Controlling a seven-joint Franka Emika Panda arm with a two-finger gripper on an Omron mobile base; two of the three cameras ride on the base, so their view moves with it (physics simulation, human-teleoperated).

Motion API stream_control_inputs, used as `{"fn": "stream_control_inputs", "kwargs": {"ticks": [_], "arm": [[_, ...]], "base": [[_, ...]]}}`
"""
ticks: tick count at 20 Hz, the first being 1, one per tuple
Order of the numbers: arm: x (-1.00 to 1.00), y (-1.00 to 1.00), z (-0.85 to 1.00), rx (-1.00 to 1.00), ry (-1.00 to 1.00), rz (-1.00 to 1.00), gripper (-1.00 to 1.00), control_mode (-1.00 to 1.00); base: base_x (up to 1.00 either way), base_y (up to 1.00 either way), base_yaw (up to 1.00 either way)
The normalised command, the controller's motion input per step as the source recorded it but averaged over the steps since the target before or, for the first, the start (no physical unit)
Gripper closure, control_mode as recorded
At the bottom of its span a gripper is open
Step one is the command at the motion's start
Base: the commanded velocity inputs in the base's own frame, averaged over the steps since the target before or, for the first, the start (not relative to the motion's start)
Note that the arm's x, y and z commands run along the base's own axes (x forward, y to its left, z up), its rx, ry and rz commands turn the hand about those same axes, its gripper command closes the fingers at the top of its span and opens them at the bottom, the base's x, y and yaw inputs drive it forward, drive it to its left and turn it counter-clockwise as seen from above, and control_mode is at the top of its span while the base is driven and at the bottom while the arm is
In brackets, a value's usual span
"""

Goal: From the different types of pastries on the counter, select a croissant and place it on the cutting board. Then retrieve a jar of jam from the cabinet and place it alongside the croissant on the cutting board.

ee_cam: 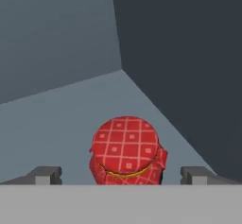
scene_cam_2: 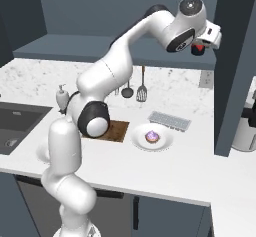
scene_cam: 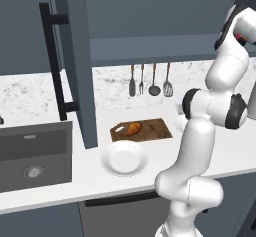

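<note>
Two fingertips of the wide-open pincer (ee_cam: 122, 175) flank the jar of jam (ee_cam: 125, 152), arm stretched up into the cabinet (scene_cam_2: 227, 71).

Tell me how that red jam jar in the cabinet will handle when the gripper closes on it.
The jam jar looks squat and upright on the cabinet shelf, so it probably won't tip easily. Its round body may twist or slip between the open gripper fingers if grasped off-centre. The checked cloth-like cover could add friction near the top; likely rigid underneath.

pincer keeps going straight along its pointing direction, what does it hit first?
Probably the jam jar: it sits centred between the open pincer tips on the cabinet shelf. Exact gap is unclear.
</note>
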Motion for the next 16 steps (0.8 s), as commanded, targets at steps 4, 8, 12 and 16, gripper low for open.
{"fn": "stream_control_inputs", "kwargs": {"ticks": [4,8,12,16], "arm": [[0.26,0.05,-0.54,-0.22,-0.28,0.0,-1.0,-1.0],[0.38,0.01,-0.58,-0.21,-0.24,0.0,-1.0,-1.0],[0.4,0.0,-0.55,-0.13,-0.17,0.0,1.0,-1.0],[0.06,-0.05,0.02,0.0,0.04,0.0,1.0,-1.0]], "base": [[0.0,0.0,0.0],[0.0,0.0,0.0],[0.0,0.0,0.0],[0.0,0.0,0.0]]}}
